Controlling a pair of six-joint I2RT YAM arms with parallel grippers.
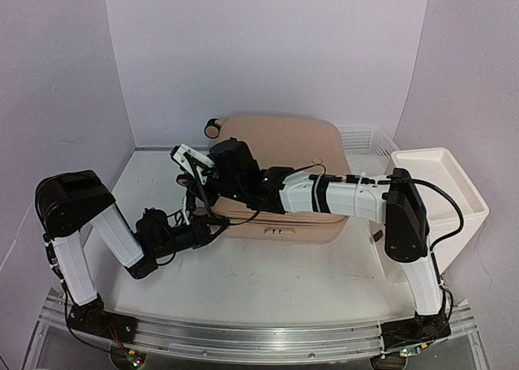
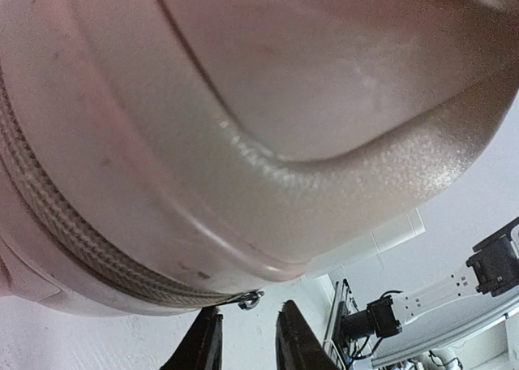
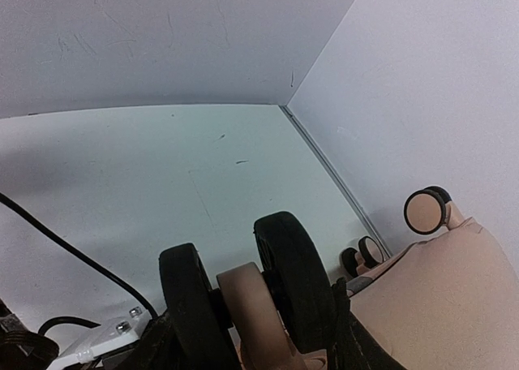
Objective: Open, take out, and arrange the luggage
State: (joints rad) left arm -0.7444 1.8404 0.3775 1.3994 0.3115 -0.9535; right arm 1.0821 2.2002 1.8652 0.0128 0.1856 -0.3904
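1. Your luggage (image 1: 284, 143) is one pale pink hard-shell suitcase with rounded corners. It lies flat at the back centre of the white table (image 1: 268, 281), near the rear wall.
2. Up close, its shell is finely pebbled plastic with a smooth moulded ridge. One woven fabric zipper (image 2: 57, 216) runs round its middle to a small metal zipper pull (image 2: 250, 299).
3. Your left gripper (image 2: 249, 315) sits low at the case's front-left corner. Its two dark, tapered fingers have a narrow gap between them with nothing in it, and the pull hangs just beyond their tips.
4. Your right gripper (image 3: 255, 346) reaches across the lid to the case's left side. Its jaws stand partly spread and clamp a twin wheel (image 3: 243, 297), which is two black discs on a pink hub.
5. The right wrist view shows three wheel sets in all, the other two farther along the case's edge.
6. To the right you have one white mesh basket (image 1: 361, 137) behind and one white plastic bin (image 1: 442, 187) beside the case.
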